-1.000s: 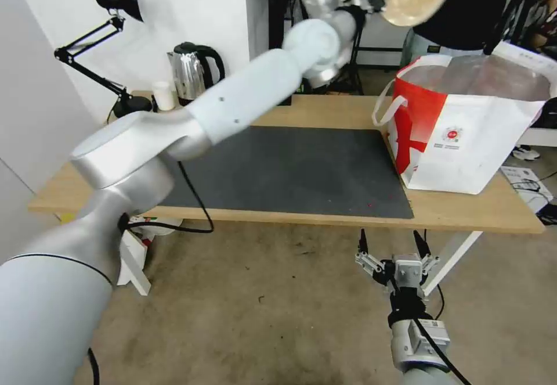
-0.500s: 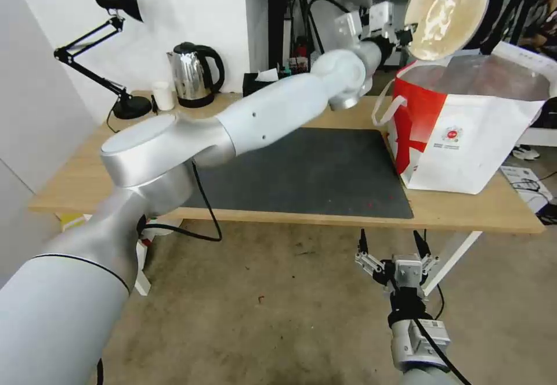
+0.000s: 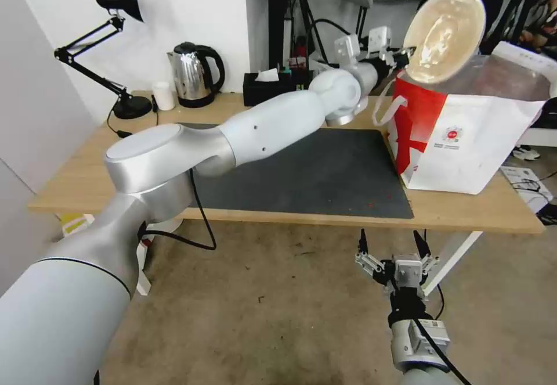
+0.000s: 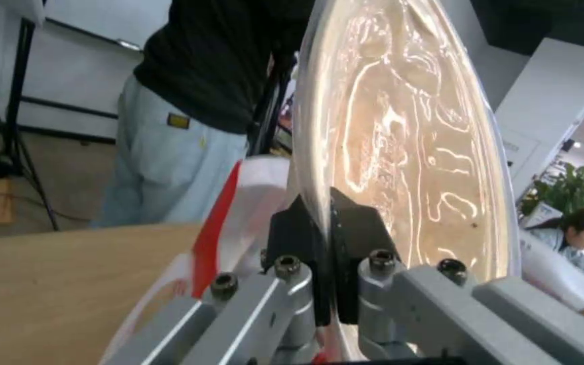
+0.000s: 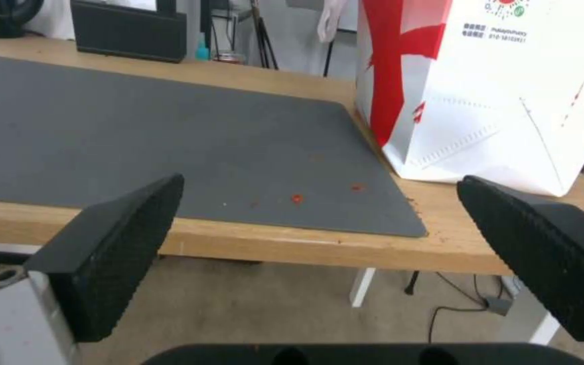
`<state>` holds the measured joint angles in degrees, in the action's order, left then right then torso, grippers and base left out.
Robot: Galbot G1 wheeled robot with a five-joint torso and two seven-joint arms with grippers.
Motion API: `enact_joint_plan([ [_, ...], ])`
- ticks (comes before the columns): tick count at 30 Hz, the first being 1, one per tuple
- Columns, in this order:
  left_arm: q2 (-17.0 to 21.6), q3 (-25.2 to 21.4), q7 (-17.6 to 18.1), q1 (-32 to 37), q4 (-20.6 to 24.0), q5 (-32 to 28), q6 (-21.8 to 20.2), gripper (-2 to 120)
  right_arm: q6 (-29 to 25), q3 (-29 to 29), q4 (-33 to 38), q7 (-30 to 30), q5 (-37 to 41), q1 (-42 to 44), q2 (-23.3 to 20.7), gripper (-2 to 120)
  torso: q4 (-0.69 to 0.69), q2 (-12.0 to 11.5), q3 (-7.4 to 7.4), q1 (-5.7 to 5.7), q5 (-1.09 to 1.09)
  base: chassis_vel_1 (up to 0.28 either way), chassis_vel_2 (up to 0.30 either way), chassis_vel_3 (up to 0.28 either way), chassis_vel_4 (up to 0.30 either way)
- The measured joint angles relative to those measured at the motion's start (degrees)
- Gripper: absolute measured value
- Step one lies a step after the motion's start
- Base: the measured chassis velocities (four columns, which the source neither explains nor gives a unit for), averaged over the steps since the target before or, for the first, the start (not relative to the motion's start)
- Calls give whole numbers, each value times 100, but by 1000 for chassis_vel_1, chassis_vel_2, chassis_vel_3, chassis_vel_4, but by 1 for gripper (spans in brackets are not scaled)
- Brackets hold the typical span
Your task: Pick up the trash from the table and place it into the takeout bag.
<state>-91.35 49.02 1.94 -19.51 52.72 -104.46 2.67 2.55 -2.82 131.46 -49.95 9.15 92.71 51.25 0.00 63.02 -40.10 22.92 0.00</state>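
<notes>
On table [image 3: 325, 112], far left to right: lamp [image 3: 119, 48], white cup [image 3: 164, 96], kettle [image 3: 194, 74]; we see mat [image 3: 301, 170] bare. Left gripper [image 3: 406, 60] above bag's near rim, fingers [image 4: 356, 230] clamped on pulp bowl [image 3: 444, 33] edge; bowl tilted, stained inside facing us. Bag [image 3: 470, 135] upright at right end, contents hidden. Right gripper [image 3: 391, 245] in front of table edge, fingers spread, empty.

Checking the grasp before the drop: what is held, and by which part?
The left gripper pinches the beige pulp bowl by its rim; the right gripper holds nothing.
</notes>
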Motion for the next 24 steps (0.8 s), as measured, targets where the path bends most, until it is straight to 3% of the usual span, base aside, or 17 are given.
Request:
enact_joint_plan([
  [10, 0, 36, -41, 43, -14, 0, 0, 0, 0, 0, 0, 0, 0, 0, 0, 100, 0, 0, 0, 0, 0, 0, 0, 0, 0],
  [24, 8, 223, -364, 323, -222, 137, -121, 0, 0, 0, 0, 0, 0, 0, 0, 100, 0, 0, 0, 0, 0, 0, 0, 0, 0],
])
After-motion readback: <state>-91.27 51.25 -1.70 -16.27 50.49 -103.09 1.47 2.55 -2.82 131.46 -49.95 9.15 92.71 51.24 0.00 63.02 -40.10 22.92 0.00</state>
